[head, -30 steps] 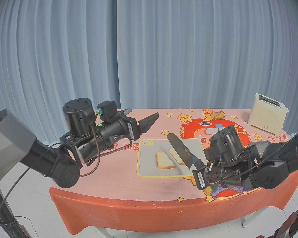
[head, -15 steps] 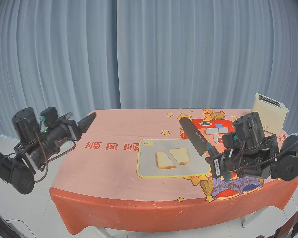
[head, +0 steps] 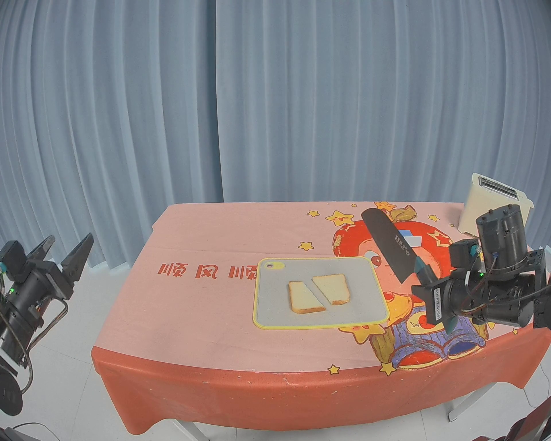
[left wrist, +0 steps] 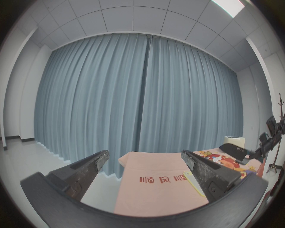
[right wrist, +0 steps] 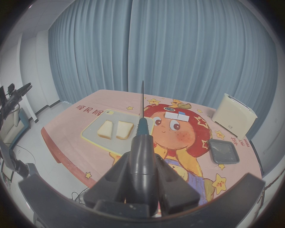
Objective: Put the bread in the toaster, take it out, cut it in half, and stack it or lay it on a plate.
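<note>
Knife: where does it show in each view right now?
Head view: knife raised in the right gripper, right of the cutting board.
Left wrist view: knife far off, near the toaster.
Right wrist view: knife edge-on, beside the bread halves.
Shared landmark: the toaster.

The tablecloth [head: 218, 327] is matt printed fabric. The cutting board [head: 275, 313] looks like smooth plastic. The knife [head: 396, 246] blade is matt black, and the toaster [head: 492, 195] casing is smooth and faintly glossy.

Pleated blue-grey curtain [head: 275, 97], pale floor [left wrist: 17, 154], tiled ceiling [left wrist: 133, 14] with light panel [left wrist: 228, 4], perhaps a coat stand [left wrist: 280, 102].
</note>
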Motion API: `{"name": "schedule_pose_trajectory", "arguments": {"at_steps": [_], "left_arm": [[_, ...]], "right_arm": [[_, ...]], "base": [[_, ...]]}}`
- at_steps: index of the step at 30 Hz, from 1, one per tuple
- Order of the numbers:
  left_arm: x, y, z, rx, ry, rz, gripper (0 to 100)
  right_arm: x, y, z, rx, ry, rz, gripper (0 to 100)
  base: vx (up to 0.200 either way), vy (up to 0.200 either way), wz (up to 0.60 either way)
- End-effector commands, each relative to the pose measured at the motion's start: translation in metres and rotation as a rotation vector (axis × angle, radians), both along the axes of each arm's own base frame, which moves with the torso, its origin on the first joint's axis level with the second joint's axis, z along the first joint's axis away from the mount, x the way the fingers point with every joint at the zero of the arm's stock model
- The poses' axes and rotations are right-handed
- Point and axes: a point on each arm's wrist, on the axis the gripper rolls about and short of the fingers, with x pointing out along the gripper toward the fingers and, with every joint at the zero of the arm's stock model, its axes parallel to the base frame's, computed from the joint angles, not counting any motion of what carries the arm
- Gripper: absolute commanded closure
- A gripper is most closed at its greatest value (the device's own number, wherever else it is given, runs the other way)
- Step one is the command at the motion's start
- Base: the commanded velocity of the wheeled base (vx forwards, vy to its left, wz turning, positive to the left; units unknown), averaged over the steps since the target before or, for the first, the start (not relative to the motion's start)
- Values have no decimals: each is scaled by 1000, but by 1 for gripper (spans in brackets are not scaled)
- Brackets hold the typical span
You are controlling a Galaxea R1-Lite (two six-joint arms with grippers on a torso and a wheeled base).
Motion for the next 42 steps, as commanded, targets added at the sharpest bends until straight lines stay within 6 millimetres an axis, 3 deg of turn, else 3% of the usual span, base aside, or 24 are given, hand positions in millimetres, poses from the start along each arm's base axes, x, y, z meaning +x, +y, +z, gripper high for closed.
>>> {"name": "schedule_pose_trajectory", "arguments": {"at_steps": [1, 12, 17, 26, 34, 39, 42], "left_arm": [[-47, 0, -5, 76, -24, 25, 0], [-109, -5, -29, 156, 59, 21, 0], [-126, -6, -41, 159, 94, 20, 0], [-172, -8, -86, 231, 105, 1, 0], [-172, -3, -86, 179, 116, 180, 0], [-173, -2, -89, 17, 113, 192, 0], [-173, -3, -89, 6, 114, 169, 0]], "right_arm": [[-8, -11, 13, 23, -51, -17, 100], [-21, -19, 29, 47, -115, -9, 100], [-20, -19, 29, 49, -116, -13, 100], [-21, -19, 30, 50, -119, -7, 100], [-21, -20, 28, 48, -114, -14, 100], [-21, -21, 28, 49, -113, -15, 100], [-22, -21, 27, 48, -112, -15, 100]], "base": [[0, 0, 0], [0, 0, 0], [0, 0, 0], [0, 0, 0], [0, 0, 0], [0, 0, 0], [0, 0, 0]]}}
